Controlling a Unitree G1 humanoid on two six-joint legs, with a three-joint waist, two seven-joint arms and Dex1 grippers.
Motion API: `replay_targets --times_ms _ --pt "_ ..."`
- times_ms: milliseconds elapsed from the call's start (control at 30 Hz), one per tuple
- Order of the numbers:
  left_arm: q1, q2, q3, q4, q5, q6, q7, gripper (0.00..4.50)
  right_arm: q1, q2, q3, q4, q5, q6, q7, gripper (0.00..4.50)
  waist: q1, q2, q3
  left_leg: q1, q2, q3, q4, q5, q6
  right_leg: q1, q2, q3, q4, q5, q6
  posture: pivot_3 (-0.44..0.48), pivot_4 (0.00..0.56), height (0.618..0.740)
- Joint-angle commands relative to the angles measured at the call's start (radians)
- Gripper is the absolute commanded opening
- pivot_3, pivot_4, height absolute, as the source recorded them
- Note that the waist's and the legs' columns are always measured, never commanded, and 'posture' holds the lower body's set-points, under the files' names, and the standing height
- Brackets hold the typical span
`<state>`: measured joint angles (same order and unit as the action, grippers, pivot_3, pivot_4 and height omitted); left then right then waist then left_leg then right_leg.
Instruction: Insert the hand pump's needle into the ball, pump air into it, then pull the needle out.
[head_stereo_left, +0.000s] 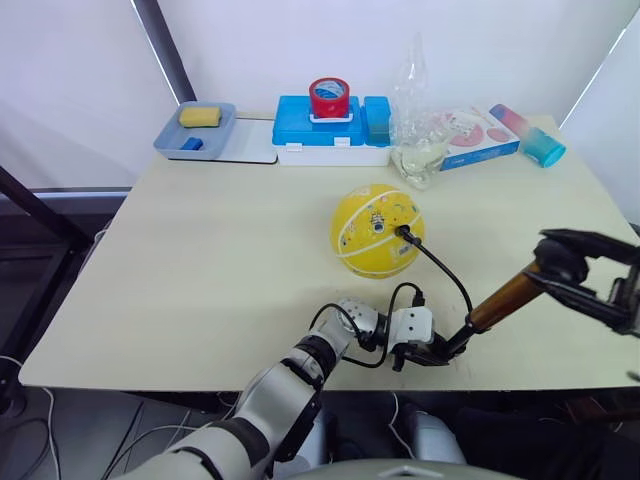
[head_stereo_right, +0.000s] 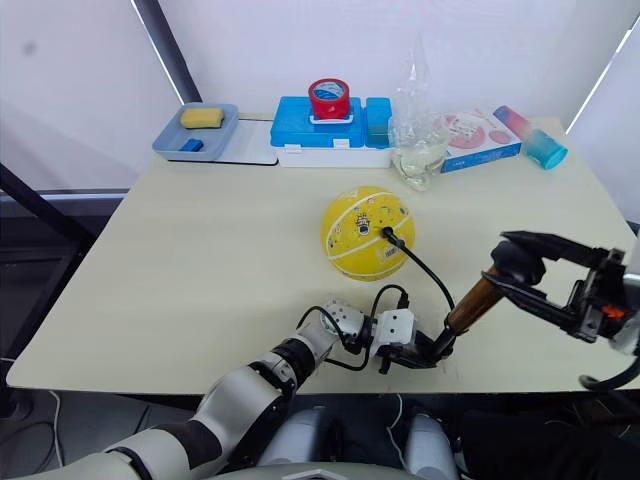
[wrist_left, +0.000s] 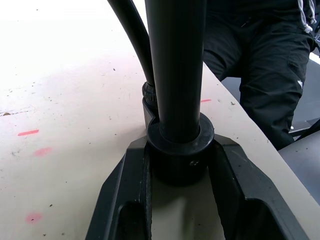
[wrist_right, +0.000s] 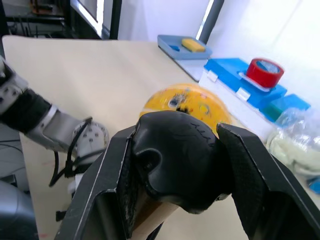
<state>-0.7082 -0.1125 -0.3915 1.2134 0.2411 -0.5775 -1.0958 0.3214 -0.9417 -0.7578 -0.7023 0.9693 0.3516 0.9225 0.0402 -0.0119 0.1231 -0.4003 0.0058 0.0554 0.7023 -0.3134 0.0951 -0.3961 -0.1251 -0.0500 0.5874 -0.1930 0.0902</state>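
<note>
The yellow ball (head_stereo_left: 377, 230) rests mid-table, round, with white seams. The needle's black fitting (head_stereo_left: 403, 233) is stuck into its right side, and the metal pin itself is hidden. A thin black hose (head_stereo_left: 447, 268) curves from there down to the hand pump (head_stereo_left: 505, 298), whose gold-bronze tube leans up to the right near the table's front edge. My left gripper (head_stereo_left: 428, 351) is shut on the pump's black lower end cap (wrist_left: 180, 150) against the table. My right gripper (head_stereo_left: 545, 260) is shut on the black T-handle (wrist_right: 177, 160) at the top, with the ball (wrist_right: 185, 102) just beyond.
Along the far edge stand a grey tray (head_stereo_left: 170, 138) with a yellow sponge, a blue box (head_stereo_left: 300, 125) topped by a red tape roll (head_stereo_left: 329, 97), a clear plastic bag (head_stereo_left: 418, 130), a pink box (head_stereo_left: 485, 135) and a blue-pink cylinder (head_stereo_left: 530, 135). A person's dark trousers (wrist_left: 270, 65) are beyond the front edge.
</note>
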Motion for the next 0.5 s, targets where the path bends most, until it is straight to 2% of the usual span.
replay_targets --times_ms 33,167,367,500 --pt "0.011 0.017 -0.017 0.030 0.028 0.013 -0.004 1.10 -0.038 -0.040 -0.140 -0.019 0.115 0.058 -0.027 1.91 0.000 0.000 0.000 0.000 0.000 0.000 0.000 0.000 0.000 0.000 0.000 0.000 0.000 0.000 0.000 0.000 0.150 0.737" --pt "0.010 0.019 -0.017 0.031 0.029 0.014 -0.006 1.10 -0.043 -0.038 -0.120 -0.033 0.128 0.107 -0.026 1.91 0.000 0.001 0.000 -0.001 0.000 0.000 0.000 0.000 0.000 0.000 -0.001 0.000 -0.001 0.000 0.000 0.000 0.150 0.737" --pt "0.010 0.019 -0.016 0.030 0.029 0.016 -0.005 1.10 0.034 0.050 0.108 -0.035 -0.099 0.063 0.000 1.91 0.000 -0.001 -0.001 0.000 0.000 -0.001 0.000 0.000 0.000 0.000 0.001 -0.001 0.000 0.000 0.000 0.000 0.150 0.737" --pt "0.009 0.021 -0.015 0.029 0.030 0.017 0.001 1.10 0.114 0.130 0.292 0.040 -0.322 -0.079 0.047 1.91 -0.001 -0.004 -0.003 0.000 0.000 -0.001 0.000 0.000 0.000 0.000 0.003 -0.001 0.001 0.000 0.000 0.000 0.150 0.737"
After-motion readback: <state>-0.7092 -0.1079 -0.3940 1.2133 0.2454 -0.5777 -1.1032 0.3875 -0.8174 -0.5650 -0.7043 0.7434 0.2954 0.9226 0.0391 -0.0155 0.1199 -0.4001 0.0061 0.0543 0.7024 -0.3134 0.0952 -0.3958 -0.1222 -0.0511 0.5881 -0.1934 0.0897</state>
